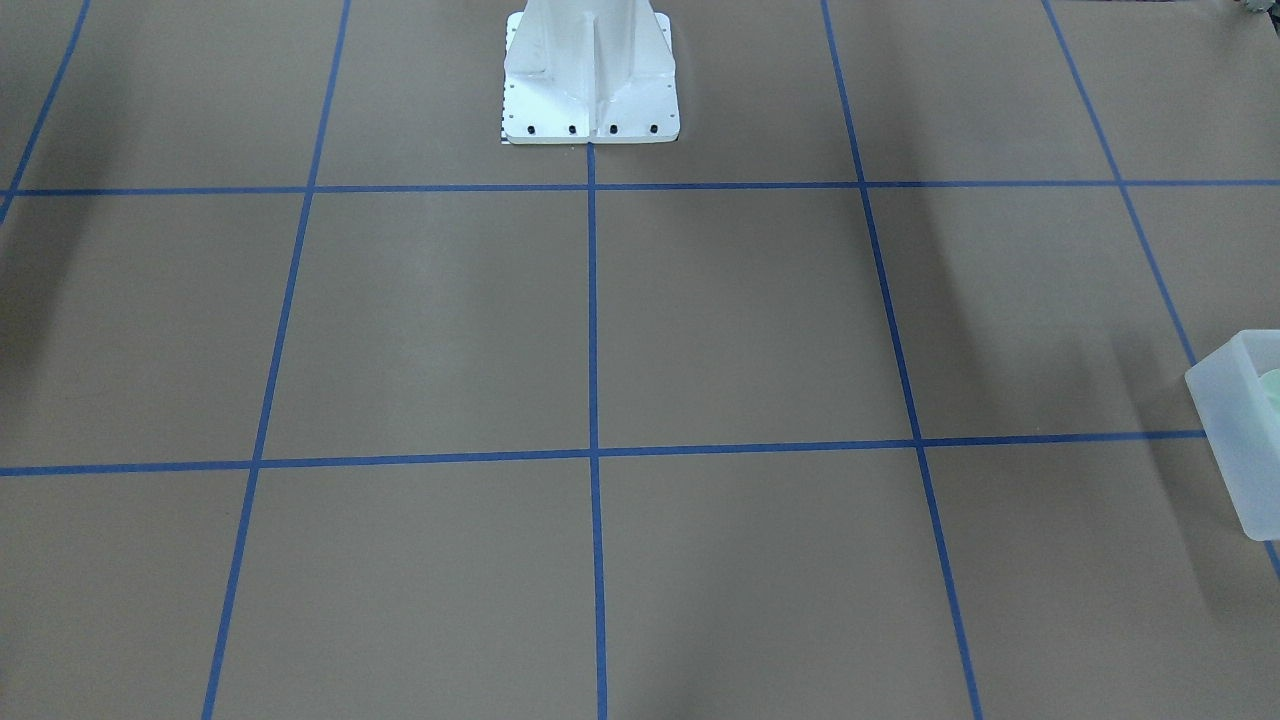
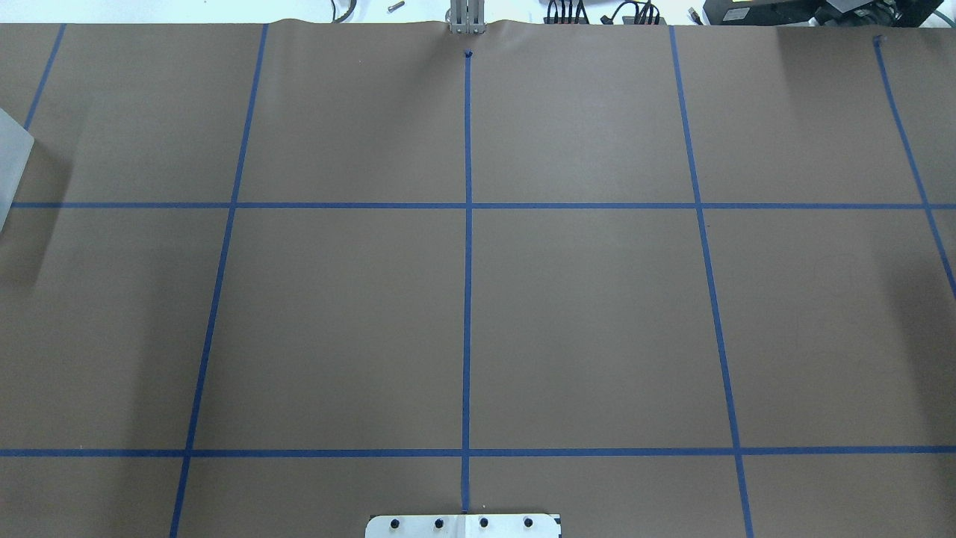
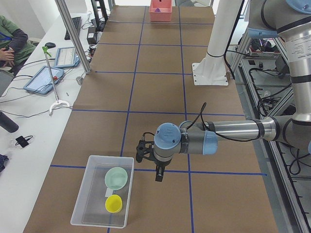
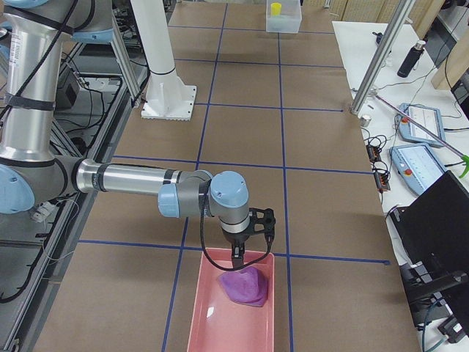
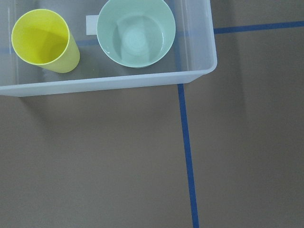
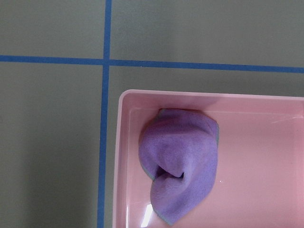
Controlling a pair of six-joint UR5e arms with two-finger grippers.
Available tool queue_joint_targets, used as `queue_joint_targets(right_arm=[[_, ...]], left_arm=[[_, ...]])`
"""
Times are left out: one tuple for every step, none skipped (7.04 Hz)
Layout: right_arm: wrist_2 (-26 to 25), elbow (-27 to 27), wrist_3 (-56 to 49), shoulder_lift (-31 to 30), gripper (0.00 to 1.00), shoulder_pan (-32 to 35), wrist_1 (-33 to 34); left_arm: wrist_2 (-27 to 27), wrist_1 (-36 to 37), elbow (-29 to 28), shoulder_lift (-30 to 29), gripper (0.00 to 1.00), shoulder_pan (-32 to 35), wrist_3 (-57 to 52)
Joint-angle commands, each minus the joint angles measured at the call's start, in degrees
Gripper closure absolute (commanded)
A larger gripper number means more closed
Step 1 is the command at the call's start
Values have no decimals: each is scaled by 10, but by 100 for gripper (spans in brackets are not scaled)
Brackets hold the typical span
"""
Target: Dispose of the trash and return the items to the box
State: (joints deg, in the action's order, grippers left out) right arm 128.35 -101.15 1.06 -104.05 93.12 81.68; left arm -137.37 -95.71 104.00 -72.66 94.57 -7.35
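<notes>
Nearest the left-end camera, the translucent bin holds the mint-green bowl upright beside a yellow cup; it looks light, rigid and glossy-slick, best pinched over its rim; whether the left end effector or right end effector is open, I cannot tell.

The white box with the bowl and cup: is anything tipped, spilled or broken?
Nothing stands out. The green bowl and the yellow cup both stand upright and apart inside the box, open side up, with no spill or crack visible.
</notes>
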Motion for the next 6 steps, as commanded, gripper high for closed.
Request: queue_joint_targets(right_arm=[[4, -6, -2, -27, 0, 0, -7], [-1, -14, -3, -28, 0, 0, -13], [3, -17, -3, -27, 0, 0, -12], [10, -18, -4, -27, 0, 0, -11], [19, -19, -4, -27, 0, 0, -11], [30, -19, -4, -27, 0, 0, -11]], left_arm=[[0, 1, 1, 1, 2, 0, 0], [0, 1, 0, 1, 2, 1, 0], [0, 1, -1, 1, 2, 1, 0], [0, 1, 0, 1, 2, 1, 0], [0, 1, -1, 1, 2, 0, 0], [1, 1, -1, 1, 2, 0, 0]])
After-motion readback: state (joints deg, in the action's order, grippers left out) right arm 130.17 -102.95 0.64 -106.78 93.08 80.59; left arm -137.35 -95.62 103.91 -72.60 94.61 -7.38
